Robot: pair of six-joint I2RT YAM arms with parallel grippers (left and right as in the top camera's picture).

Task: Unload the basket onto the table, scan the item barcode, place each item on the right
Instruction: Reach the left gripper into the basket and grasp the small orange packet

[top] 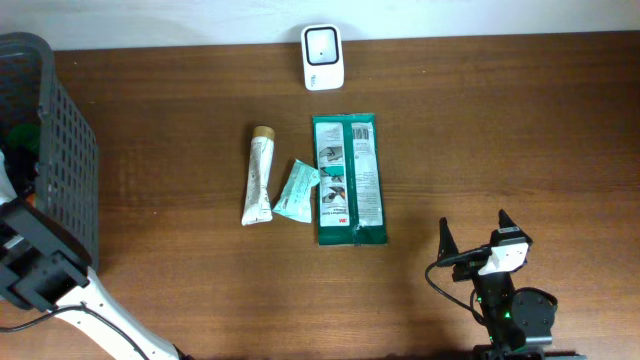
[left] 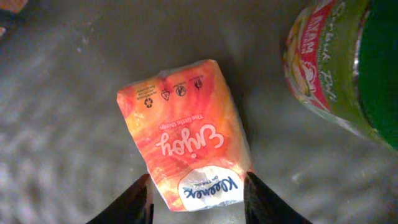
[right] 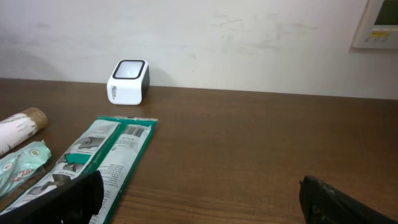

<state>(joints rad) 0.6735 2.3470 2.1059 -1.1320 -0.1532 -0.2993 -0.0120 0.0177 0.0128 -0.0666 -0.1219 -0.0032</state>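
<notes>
- Tissue pack [left: 180,134]: soft plastic pocket pack, orange shading to red. It carries white script reading "Enjoy", a row of small recycling marks at one end and a white oval with blue Kleenex lettering at the other. It lies flat on a dim grey surface and is seen in the left wrist view only.
- Left claw [left: 198,183]: one dark finger stands at each side of the pack's Kleenex end, close against its edges. Whether they press on it cannot be told.
- Green container [left: 348,68]: rounded, with a red-and-yellow printed label, near the pack but apart from it.
- Right claw [top: 473,228]: jaws spread wide, nothing between them, over the near right part of the bench [top: 500,120].
- Scanner [top: 323,55]: small white box with a dark window, at the bench's far edge.
- Long green packet [top: 348,180]: flat at mid-bench, with its barcode at the end toward the scanner.
- Tube [top: 259,175]: cream with a brown cap, left of the packet.
- Sachet [top: 297,190]: teal, between tube and packet.
- Basket [top: 70,150]: dark grey lattice, at the bench's left end.
</notes>
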